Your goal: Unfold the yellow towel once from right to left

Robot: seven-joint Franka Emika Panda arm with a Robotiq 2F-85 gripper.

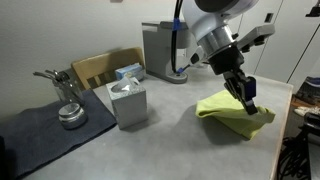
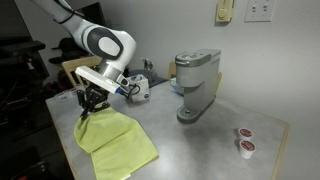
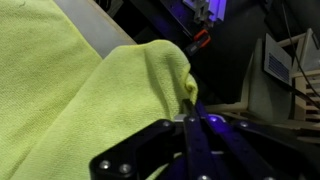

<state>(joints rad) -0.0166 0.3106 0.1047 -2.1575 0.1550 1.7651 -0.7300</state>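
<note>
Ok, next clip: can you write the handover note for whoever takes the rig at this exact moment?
End effector: shut on an edge of the yellow towel. The wrist view shows fabric pinched at the fingertips.
Towel: on the grey table near its edge, with the gripped part raised in a peak and the rest lying flat. The tissue box and coffee machine stand apart from it.
Done: edge grasped and lifted.
Left: carry the held layer across, lay it flat, release.

White arm, black claw
</note>
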